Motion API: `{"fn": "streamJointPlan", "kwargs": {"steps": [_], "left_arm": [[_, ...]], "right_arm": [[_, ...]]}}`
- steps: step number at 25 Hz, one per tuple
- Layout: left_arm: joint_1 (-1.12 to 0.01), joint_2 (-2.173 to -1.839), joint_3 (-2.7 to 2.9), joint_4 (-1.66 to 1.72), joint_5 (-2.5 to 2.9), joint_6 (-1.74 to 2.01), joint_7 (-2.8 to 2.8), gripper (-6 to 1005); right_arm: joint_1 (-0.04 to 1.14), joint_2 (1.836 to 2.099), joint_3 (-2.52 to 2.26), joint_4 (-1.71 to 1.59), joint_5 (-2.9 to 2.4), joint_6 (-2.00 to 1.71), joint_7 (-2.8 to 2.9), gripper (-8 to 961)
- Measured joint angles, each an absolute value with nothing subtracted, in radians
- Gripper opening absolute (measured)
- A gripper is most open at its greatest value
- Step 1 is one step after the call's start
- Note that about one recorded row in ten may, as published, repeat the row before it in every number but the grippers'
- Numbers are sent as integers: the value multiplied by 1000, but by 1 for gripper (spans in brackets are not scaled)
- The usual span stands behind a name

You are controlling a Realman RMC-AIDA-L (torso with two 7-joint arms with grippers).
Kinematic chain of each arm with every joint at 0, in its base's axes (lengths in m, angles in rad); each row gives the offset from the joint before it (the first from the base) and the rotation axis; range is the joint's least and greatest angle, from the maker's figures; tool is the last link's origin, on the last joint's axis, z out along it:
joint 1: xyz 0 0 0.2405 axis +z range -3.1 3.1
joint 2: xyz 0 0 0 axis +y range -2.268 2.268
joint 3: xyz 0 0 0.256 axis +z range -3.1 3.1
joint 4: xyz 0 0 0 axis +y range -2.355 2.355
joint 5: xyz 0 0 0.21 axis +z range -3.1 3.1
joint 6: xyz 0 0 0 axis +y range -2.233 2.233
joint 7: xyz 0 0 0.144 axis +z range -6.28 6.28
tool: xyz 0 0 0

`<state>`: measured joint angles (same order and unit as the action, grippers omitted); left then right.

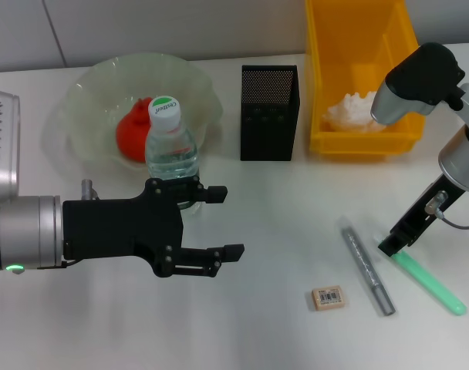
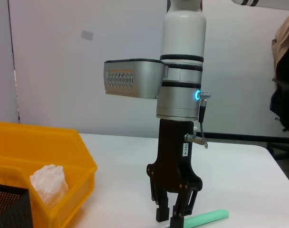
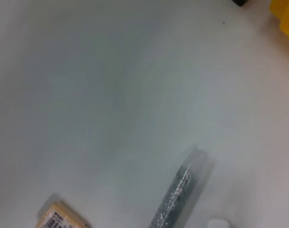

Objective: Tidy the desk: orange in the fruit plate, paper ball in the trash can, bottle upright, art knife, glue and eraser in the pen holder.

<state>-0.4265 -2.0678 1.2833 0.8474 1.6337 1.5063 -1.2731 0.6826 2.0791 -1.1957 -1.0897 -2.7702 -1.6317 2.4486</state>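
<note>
a: where are my grippers?
b: i see the left gripper (image 1: pixel 219 223) well up over the table (image 1: pixel 242 324), fingers spread wide and holding nothing, just in front of the bottle (image 1: pixel 171 142). the bottle stands upright beside the plate (image 1: pixel 88 100), with the orange (image 1: pixel 133 135) in the plate.
a: and the right?
b: the right gripper (image 1: pixel 393 247) is down at one end of the green knife (image 1: pixel 431 284); from the left wrist its fingers (image 2: pixel 162 211) stand a little apart at that end (image 2: pixel 201 218). i can't tell if they touch it.
a: the rest?
b: the paper ball (image 1: pixel 354 112) lies in the bin (image 1: pixel 327 77). the holder (image 1: pixel 270 112) stands between plate and bin. the eraser (image 1: pixel 328 297) and grey glue (image 1: pixel 367 270) lie on the table near the knife.
</note>
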Motion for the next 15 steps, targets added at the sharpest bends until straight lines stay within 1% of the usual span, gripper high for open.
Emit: {"fn": "streamJointPlan", "kwargs": {"steps": [15], "left_arm": [[-428,-2068,1280,845,1634,1506,-1272,818]], "right_arm": [[696,2080,-1208,-1049,-2770,-1609,2449,294]]}}
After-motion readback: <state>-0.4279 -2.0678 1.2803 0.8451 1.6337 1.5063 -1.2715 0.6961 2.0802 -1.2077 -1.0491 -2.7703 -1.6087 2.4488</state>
